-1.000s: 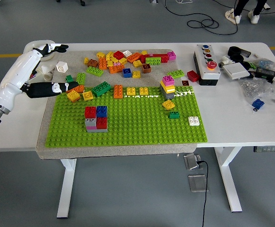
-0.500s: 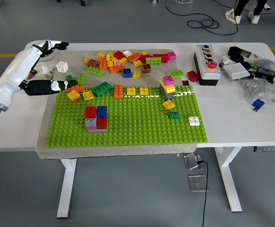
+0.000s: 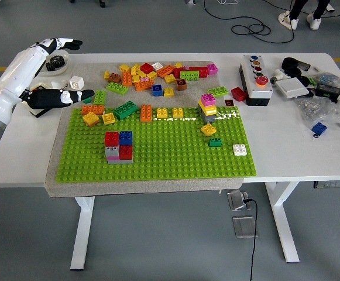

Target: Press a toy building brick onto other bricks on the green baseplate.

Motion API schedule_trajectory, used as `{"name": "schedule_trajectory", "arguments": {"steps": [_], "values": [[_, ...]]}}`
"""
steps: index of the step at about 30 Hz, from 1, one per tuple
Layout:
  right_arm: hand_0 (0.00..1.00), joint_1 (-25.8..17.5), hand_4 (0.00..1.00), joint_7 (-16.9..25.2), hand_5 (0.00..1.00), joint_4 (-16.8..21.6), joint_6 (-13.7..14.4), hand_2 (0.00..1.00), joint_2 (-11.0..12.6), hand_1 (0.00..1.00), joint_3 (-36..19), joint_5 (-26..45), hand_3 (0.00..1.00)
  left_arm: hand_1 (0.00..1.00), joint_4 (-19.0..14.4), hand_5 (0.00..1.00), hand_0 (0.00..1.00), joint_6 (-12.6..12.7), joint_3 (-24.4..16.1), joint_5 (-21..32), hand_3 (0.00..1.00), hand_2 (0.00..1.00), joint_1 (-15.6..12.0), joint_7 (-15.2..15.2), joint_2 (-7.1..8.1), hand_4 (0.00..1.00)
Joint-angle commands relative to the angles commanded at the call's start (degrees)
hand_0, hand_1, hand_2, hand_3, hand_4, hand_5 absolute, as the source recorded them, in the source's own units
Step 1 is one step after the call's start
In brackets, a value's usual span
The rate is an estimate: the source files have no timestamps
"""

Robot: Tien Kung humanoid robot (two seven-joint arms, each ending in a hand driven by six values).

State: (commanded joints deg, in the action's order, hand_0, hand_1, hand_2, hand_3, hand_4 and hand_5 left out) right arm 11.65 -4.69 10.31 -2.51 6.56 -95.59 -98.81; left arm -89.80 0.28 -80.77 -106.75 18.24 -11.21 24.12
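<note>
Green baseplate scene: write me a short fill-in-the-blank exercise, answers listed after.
1. The left hand hovers at the baseplate's far ____ corner.
2. The small white brick sits near the baseplate's ____ edge.
3. The brick on top of the tall stack is ____.
4. The control box lies ____ the baseplate.

Answers: left; right; pink; off

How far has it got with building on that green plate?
Some building looks done: a red, blue and grey block stack and a pink-topped tower stand on the green plate. Nothing is in hand: the left hand hovers at the plate's far left corner, fingers open and empty. Left to do: pick a brick from the loose pile and press it on.
</note>
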Motion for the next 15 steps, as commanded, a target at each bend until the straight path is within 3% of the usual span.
{"name": "schedule_trajectory", "arguments": {"steps": [5, 15], "values": [[0.748, -0.35, 0.856, -0.12, 0.515, 0.0, -0.2, 0.682, -0.3, 0.641, 0.14, -0.77, 0.602, 0.835, 0.47, 0.466, 0.906, -0.31, 0.5, -0.23, 0.815, 0.791, 0.25, 0.41, 0.13, 0.998], [0.748, 0.21, 0.854, -0.18, 0.513, 0.0, -0.1, 0.681, 0.2, 0.642, 0.05, -1.88, 0.601, 0.836, 2.41, 0.464, 0.91, -0.07, 1.03, -0.16, 0.812, 0.788, 2.99, 0.39, -1.25, 0.998]]}}
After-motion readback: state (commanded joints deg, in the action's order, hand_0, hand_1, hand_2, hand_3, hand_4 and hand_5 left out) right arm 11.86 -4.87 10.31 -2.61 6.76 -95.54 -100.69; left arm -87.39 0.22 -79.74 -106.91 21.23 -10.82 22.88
